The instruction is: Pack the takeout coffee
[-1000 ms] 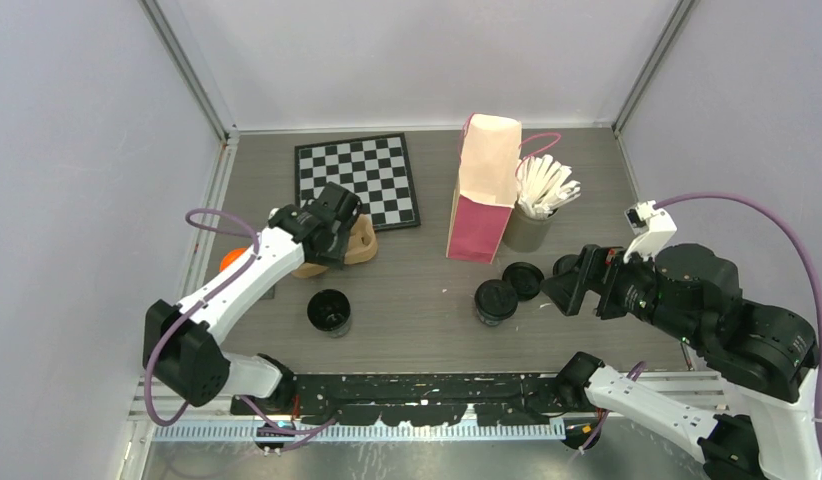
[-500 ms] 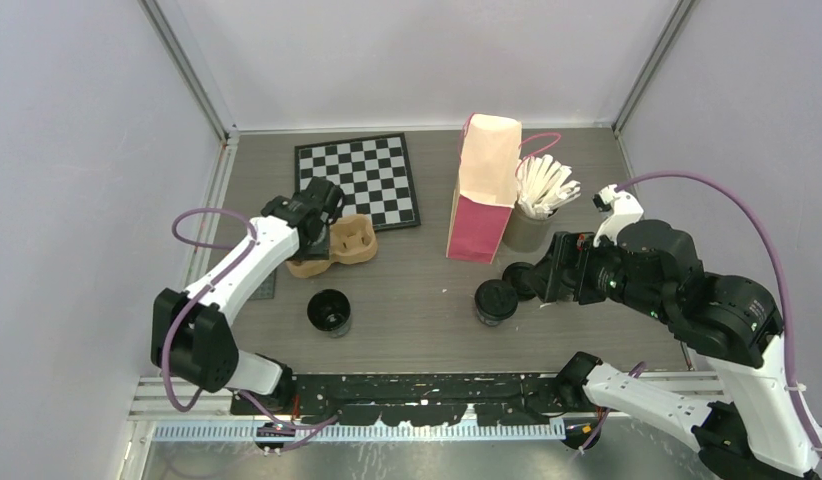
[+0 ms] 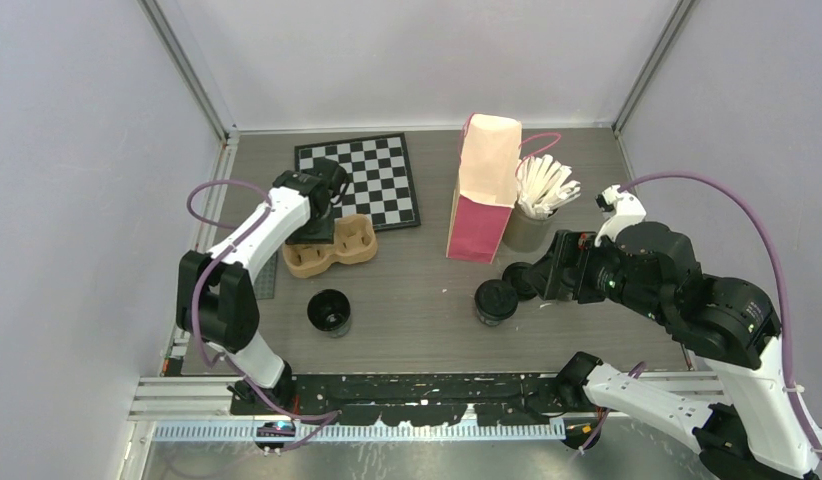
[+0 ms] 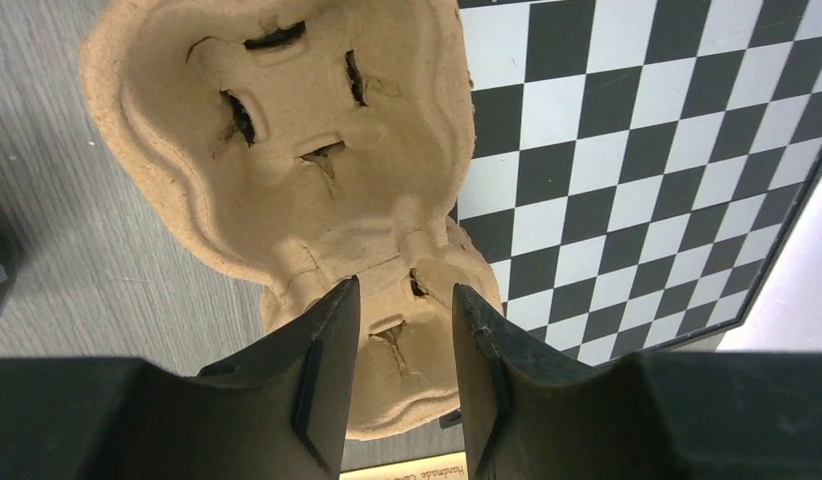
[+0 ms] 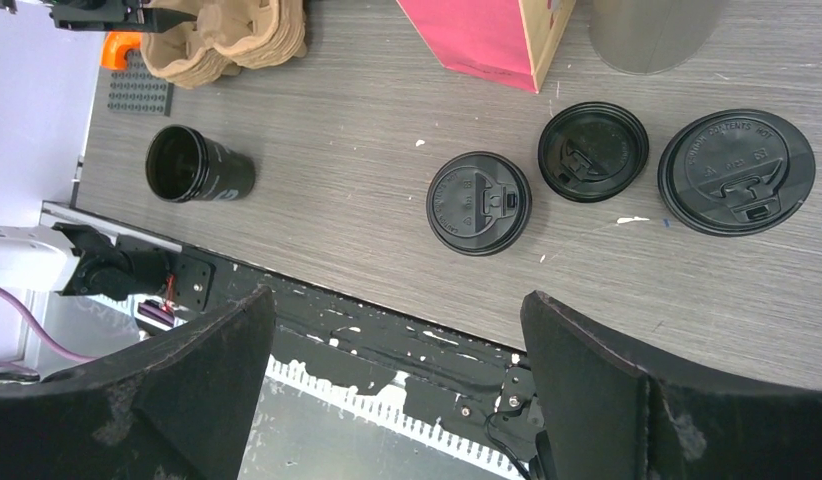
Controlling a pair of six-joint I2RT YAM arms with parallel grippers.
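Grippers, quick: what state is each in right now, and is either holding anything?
Left gripper: part-open astride the pulp tray; whether it grips cannot be told.
Right gripper: wide open, holding nothing.

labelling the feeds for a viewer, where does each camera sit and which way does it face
top external: fixed above and behind the bases, looking down on the table; both arms show.
left wrist: on the left arm, looking down past the left gripper at the cup tray and chessboard.
right wrist: on the right arm, looking down past the open right gripper at the open cup and three black lids.
shared: top and left wrist both show tray and chessboard.
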